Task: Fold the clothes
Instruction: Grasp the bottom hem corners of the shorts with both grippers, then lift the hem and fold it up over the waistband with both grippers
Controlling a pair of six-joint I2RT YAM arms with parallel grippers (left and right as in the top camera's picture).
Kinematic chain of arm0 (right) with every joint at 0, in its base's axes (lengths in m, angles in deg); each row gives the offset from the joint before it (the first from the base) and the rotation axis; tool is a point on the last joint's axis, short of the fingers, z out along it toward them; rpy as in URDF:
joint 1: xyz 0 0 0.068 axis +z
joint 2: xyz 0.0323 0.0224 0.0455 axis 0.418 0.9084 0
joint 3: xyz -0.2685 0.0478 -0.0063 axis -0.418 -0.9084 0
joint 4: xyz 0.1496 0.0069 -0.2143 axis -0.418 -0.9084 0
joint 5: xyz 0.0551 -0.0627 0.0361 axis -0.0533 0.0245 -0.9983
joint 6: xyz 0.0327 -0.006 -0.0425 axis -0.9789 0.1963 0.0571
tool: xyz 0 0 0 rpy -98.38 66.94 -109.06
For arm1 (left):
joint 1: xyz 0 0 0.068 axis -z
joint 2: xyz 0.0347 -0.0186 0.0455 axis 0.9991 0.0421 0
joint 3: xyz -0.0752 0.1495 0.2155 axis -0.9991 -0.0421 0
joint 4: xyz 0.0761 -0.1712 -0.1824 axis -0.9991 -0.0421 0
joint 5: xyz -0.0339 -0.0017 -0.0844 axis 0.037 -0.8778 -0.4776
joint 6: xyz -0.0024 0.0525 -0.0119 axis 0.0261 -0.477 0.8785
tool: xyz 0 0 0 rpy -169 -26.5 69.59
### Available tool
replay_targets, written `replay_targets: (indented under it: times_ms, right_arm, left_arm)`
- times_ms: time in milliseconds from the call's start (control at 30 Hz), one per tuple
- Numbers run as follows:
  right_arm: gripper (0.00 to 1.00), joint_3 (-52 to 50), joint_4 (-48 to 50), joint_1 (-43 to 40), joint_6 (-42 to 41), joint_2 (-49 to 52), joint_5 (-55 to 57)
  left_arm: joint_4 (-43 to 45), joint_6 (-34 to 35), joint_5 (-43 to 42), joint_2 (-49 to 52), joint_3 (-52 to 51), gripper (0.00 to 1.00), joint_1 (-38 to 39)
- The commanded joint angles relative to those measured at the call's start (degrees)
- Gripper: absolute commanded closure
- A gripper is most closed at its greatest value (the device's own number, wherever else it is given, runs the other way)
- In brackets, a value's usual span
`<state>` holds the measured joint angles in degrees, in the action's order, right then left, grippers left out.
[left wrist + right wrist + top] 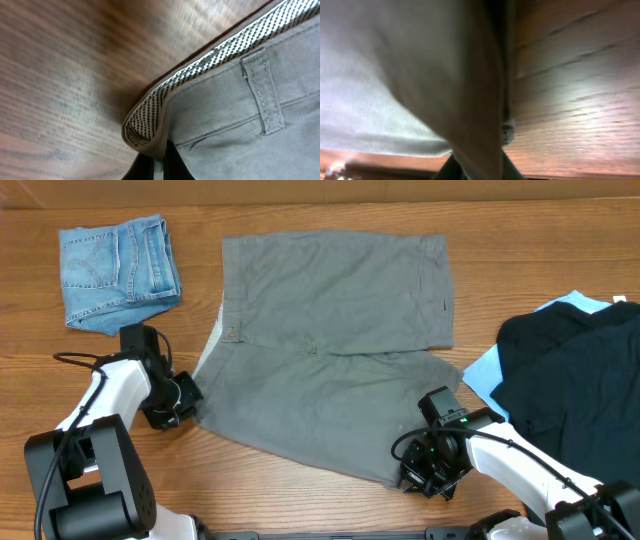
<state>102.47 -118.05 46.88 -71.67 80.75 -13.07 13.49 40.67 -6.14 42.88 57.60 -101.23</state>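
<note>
Desk: a brown wood-grain desk (330,200) carries every garment.

Shorts: the plain grey-taupe cotton shorts (330,330) lie spread out at the centre of the desk. The waistband is toward 9 o'clock and the two leg hems toward 3 o'clock. One leg lies on the 12 o'clock side, the other on the 6 o'clock side.

Waistband: a small button (235,333) sits near the 9 o'clock edge. In the left wrist view the black-and-white dotted lining (200,65) is turned outward along the rim, and a sewn belt loop (262,92) lies just beside it.

Left fingers: the left arm's fingers (188,395) are at the shorts' 8 o'clock corner, clamped on the waistband edge. The left wrist view shows the folded rim running down between the two dark fingers (172,165).

Right fingers: the right arm's fingers (425,472) are at the shorts' 5 o'clock corner, closing on the hem of the leg on the 6 o'clock side. In the right wrist view a blurred grey fold of cloth passes between them (510,172), with bare desk beside it.

Denim: a folded light blue denim garment (120,270) rests at 10 o'clock, apart from the shorts.

Black garment: a crumpled black cloth garment (575,375) lies at 3 o'clock, near the leg hems.

Blue garment: a flat light blue cloth garment (480,370) lies under the black one, showing only at its edges.
</note>
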Motion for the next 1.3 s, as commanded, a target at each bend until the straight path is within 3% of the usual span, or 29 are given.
replay_targets:
  times_ms: [0, 267, 400, 667, 933, 1267]
  right_arm:
    - [0.91, 3.5, -2.6, 0.2, -0.4, -1.6, 5.5]
    - [0.96, 20.9, -21.1, 0.2, 0.1, -11.2, 18.8]
    - [0.96, 34.0, -31.9, 0.2, 0.0, -16.7, 25.9]
    - [0.96, 56.5, -41.9, 0.2, 0.0, -20.9, 28.9]
    - [0.96, 59.8, -38.5, 0.2, 0.1, -19.6, 31.8]
    - [0.96, 59.8, -20.4, -0.4, 2.9, -3.4, 44.4]
  left_arm:
    - [-3.1, -1.8, 0.5, 2.0, 0.2, 0.96, -0.2]
    - [-14.9, -1.7, 0.9, -4.9, 10.7, 0.96, -0.4]
    - [-21.8, -1.3, 1.4, -12.3, 14.3, 0.96, -0.4]
    - [-30.2, 0.7, 7.2, -30.3, 18.0, 0.96, -0.4]
    - [-32.7, 1.1, 11.8, -42.2, 19.0, 0.96, -0.4]
    - [-19.4, 1.6, 11.3, -31.9, 17.8, 0.95, -0.2]
